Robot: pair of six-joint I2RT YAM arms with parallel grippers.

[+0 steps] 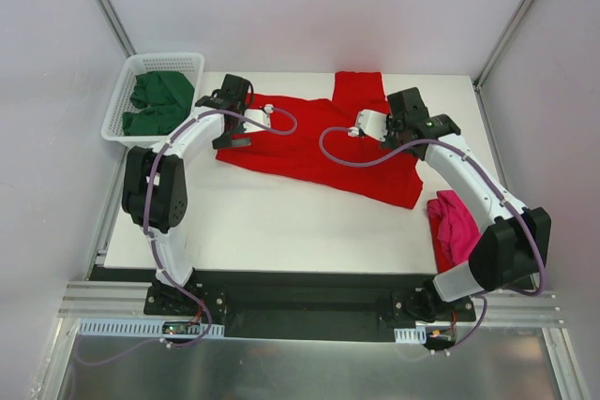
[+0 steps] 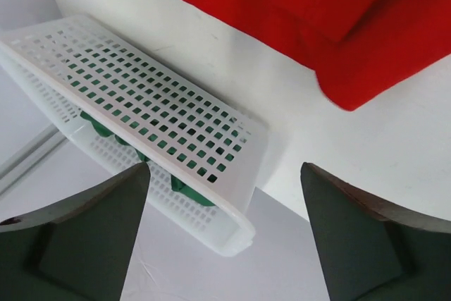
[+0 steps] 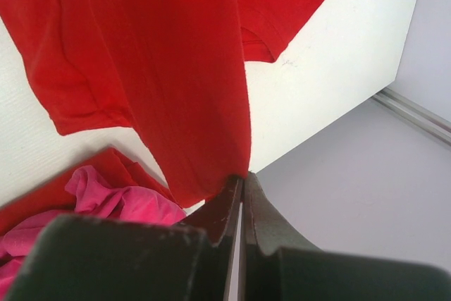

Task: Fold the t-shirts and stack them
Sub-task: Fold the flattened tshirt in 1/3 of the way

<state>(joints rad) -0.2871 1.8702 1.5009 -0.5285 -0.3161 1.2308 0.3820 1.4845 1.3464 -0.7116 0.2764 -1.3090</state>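
Observation:
A bright red t-shirt [image 1: 309, 152] lies spread across the middle of the table. My right gripper [image 1: 419, 119] is over its right side, shut on a fold of the red cloth [image 3: 183, 89], which hangs from the jaws [image 3: 242, 180]. A magenta-pink t-shirt [image 1: 457, 224] lies crumpled at the table's right edge, also seen beside the right gripper [image 3: 106, 206]. Dark green t-shirts [image 1: 157, 102] fill the white basket. My left gripper [image 1: 228, 105] is at the red shirt's left end, open [image 2: 225, 206] with nothing between its fingers [image 2: 91, 234].
The white lattice basket [image 1: 192, 63] stands at the table's back left corner, partly over the edge [image 2: 141, 96]. Grey enclosure walls close in on the left, back and right. The table's front strip shows bare white surface [image 1: 281, 231].

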